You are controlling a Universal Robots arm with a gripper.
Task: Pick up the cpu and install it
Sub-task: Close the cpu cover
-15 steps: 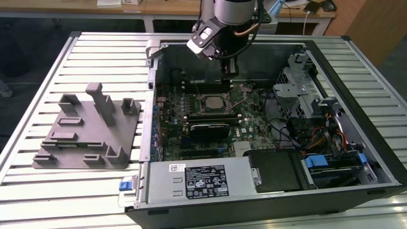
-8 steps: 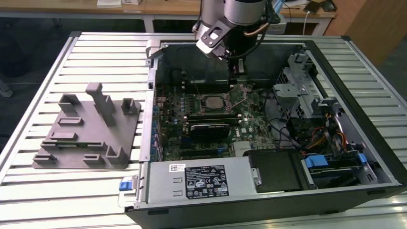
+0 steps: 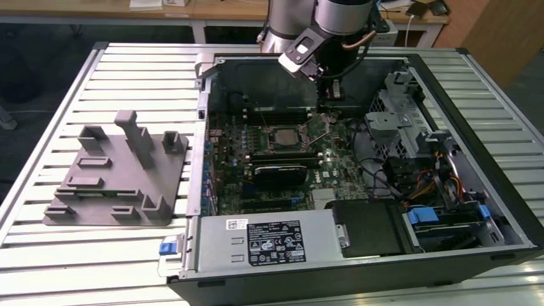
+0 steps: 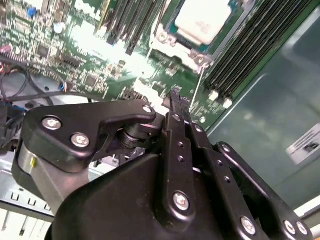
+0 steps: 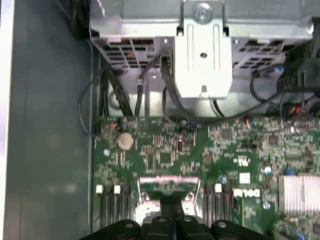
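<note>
The cpu (image 3: 283,136), a small silvery square, lies flat in its socket on the green motherboard (image 3: 336,169) inside the open computer case. The second wrist view shows the cpu (image 4: 205,20) with a metal socket frame (image 4: 177,52) around it and a thin lever (image 4: 196,85) running off one corner. My gripper (image 3: 325,118) hangs low over the board, just to the exterior view's right of the socket. In both wrist views its black fingers (image 4: 176,120) are pressed together with nothing between them, the tips (image 5: 172,207) close beside the lever and socket edge.
A grey moulded fixture (image 3: 119,172) stands on the slatted table (image 3: 51,255) at the exterior view's left. Inside the case are a black heatsink-like block (image 3: 281,172), the power supply (image 3: 264,239), a metal drive cage (image 3: 408,108) and loose cables (image 3: 399,175).
</note>
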